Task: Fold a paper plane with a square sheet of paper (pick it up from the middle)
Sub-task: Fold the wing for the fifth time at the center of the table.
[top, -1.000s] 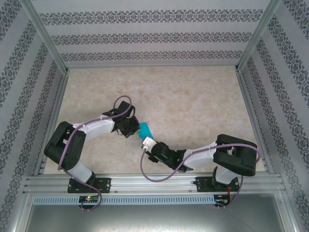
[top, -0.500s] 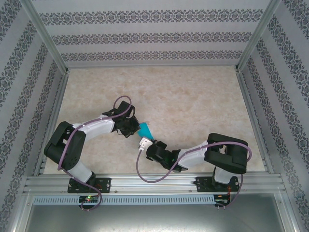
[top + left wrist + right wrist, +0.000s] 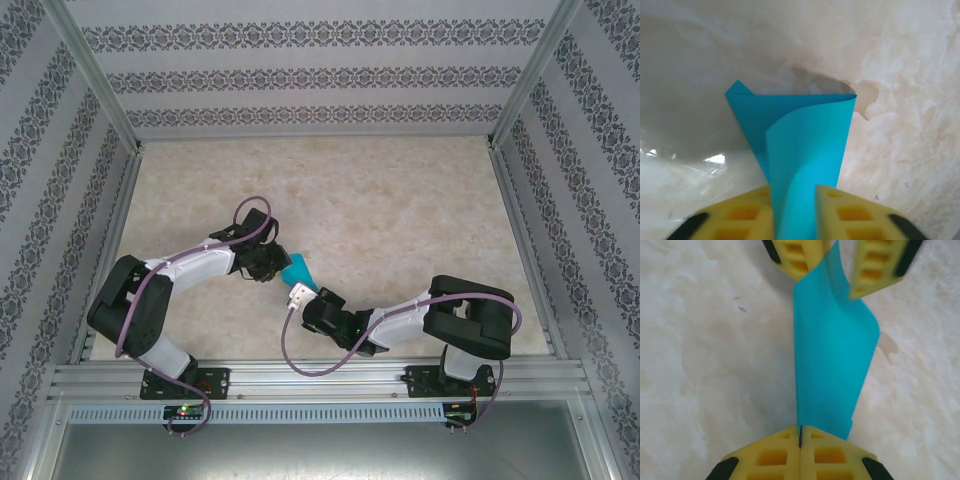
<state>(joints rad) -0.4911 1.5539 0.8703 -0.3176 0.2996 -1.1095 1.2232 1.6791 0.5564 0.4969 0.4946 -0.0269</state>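
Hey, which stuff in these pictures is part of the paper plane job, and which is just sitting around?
Part of the job:
blue paper, curled over
right gripper, shut on one end of it
left gripper, jaws apart around the other end

Just around:
table
patterned walls
metal rail

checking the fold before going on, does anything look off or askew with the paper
Yes: the sheet of paper, pinched by the right gripper and loose in the open left gripper, is curled over rather than creased flat, with one corner poking out unevenly.
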